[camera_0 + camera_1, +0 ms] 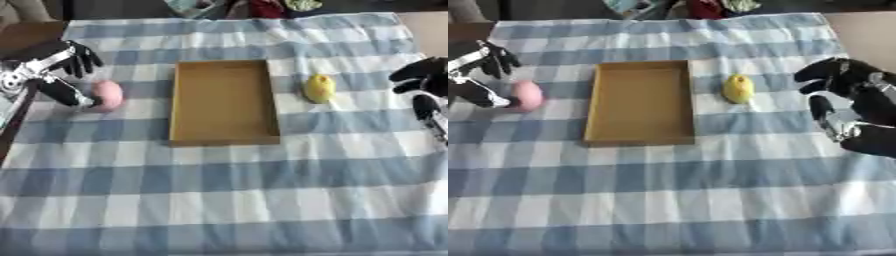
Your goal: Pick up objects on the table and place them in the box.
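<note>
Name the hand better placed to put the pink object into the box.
Left. The left hand is already at the pink object, left of the box; the right hand is across the box, beyond the yellow object.

- One box (224,102), mid-table.
- One pink object (108,95), toward the table's left edge.
- One yellow object (320,88), toward the right edge.
- Two hands: left (54,70), right (846,95).
</note>
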Robot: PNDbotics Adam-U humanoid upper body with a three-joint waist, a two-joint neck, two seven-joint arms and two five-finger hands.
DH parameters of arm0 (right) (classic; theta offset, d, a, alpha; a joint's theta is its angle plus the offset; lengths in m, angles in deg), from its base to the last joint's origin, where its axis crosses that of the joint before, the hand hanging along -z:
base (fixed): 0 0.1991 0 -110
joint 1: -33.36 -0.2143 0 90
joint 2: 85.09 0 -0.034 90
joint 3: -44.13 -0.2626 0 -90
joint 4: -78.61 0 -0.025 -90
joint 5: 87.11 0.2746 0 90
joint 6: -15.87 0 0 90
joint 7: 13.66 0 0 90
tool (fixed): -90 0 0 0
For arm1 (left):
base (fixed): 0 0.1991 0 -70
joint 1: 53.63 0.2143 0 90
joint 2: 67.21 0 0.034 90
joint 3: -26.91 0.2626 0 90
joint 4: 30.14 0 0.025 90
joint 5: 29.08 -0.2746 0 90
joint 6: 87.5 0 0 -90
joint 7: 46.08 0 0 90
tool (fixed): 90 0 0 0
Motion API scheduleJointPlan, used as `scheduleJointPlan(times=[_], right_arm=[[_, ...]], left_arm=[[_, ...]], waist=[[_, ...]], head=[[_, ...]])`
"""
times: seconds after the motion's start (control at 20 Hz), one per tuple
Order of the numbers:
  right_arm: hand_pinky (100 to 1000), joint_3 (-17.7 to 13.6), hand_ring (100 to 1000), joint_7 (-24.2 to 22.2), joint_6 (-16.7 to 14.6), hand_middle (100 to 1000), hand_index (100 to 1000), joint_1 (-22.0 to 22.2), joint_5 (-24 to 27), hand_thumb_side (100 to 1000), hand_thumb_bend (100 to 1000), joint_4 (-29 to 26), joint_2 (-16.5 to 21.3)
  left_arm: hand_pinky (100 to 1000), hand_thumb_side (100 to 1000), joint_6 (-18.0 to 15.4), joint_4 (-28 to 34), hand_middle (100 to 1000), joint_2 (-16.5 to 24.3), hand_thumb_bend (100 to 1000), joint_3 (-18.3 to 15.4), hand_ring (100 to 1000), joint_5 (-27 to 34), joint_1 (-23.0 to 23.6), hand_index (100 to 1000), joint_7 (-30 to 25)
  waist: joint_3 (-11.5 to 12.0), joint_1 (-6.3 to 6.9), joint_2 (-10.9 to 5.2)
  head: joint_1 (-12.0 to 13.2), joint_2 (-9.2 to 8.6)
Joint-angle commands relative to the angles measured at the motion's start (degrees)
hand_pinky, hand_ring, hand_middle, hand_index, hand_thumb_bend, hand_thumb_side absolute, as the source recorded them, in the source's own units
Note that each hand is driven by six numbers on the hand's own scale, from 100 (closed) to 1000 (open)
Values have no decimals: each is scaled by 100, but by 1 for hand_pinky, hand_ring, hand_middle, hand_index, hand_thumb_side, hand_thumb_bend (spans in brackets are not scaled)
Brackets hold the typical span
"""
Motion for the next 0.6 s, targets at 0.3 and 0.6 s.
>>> scheduleJointPlan(times=[0.3,0.6], right_arm=[[747,-22,814,-32,-9,732,797,-60,36,314,100,-33,85],[747,-29,814,-33,-9,732,797,-53,37,314,100,-18,85]], left_arm=[[604,100,-204,-148,491,23,442,10,497,-174,-106,685,-308],[487,100,-287,166,347,79,404,-26,379,32,-104,532,-264]], waist=[[-28,4,-73],[-15,12,-85]], head=[[11,-35],[3,-32]])
